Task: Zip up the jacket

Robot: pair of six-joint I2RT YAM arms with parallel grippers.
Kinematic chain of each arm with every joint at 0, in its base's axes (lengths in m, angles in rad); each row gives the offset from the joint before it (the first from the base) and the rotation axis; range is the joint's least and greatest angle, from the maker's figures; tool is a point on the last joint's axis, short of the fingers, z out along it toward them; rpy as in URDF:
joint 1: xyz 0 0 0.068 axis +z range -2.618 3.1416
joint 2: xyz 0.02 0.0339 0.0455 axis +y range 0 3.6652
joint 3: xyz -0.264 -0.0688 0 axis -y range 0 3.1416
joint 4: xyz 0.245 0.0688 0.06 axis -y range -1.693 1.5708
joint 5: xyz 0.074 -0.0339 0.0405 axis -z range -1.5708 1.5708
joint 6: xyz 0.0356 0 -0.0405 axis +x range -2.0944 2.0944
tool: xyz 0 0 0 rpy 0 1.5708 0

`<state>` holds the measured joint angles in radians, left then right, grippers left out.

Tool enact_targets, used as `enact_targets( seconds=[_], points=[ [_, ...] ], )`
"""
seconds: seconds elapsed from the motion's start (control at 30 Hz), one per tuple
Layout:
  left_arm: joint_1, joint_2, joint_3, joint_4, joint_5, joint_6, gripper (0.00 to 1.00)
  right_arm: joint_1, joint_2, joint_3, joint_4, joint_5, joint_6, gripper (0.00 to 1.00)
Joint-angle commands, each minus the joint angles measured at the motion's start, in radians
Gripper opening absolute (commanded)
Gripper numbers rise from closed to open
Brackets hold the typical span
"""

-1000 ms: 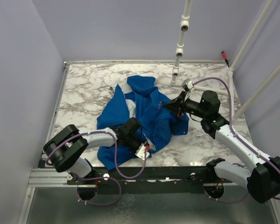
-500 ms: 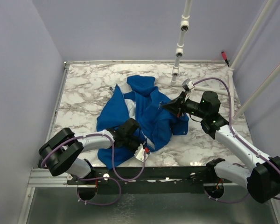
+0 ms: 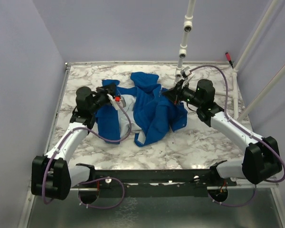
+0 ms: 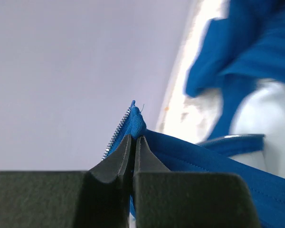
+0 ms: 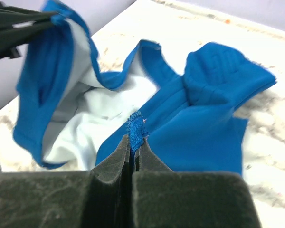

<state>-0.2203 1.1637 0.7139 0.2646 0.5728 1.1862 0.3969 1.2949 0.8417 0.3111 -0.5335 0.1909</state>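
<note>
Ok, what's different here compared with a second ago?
The left arm closed its jaws on the zipper edge of the jacket near the front of the table, then carried it to the far left, spreading the jacket and dragging it further back. The right arm shifted slightly further back too; its jaws stayed shut on the other front edge.

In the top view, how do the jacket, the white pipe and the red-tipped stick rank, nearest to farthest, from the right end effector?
1. Jacket: pinched in the right end effector.
2. White pipe: just behind it.
3. Red-tipped stick: far right corner.
</note>
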Motion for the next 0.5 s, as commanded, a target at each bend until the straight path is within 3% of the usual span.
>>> enact_targets(
  seconds=[0.0,0.07,0.13,0.2,0.3,0.37,0.47],
  points=[
    [0.073,-0.01,0.0,0.282,-0.013,-0.089,0.0,-0.006,0.1,0.137,0.018,0.15,-0.003,0.01],
    [0.071,-0.058,-0.071,0.245,0.148,-0.067,0.0,-0.006,0.152,0.169,0.029,0.165,0.0,0.01],
    [0.022,-0.116,-0.156,0.127,0.339,0.001,0.07,-0.004,0.203,0.197,0.029,0.202,-0.005,0.01],
    [-0.151,-0.159,-0.202,-0.098,0.318,0.134,0.14,0.0,0.253,0.228,0.028,0.224,-0.023,0.01],
    [-0.396,-0.16,-0.274,-0.159,0.308,0.163,0.3,-0.001,0.318,0.278,0.016,0.26,-0.034,0.01],
    [-0.483,-0.117,-0.291,-0.161,0.279,0.163,0.55,0.001,0.335,0.302,0.003,0.272,-0.037,0.01],
    [-0.514,-0.038,-0.274,-0.172,0.277,0.114,0.68,0.006,0.334,0.298,0.005,0.272,-0.036,0.01]
  ],
)
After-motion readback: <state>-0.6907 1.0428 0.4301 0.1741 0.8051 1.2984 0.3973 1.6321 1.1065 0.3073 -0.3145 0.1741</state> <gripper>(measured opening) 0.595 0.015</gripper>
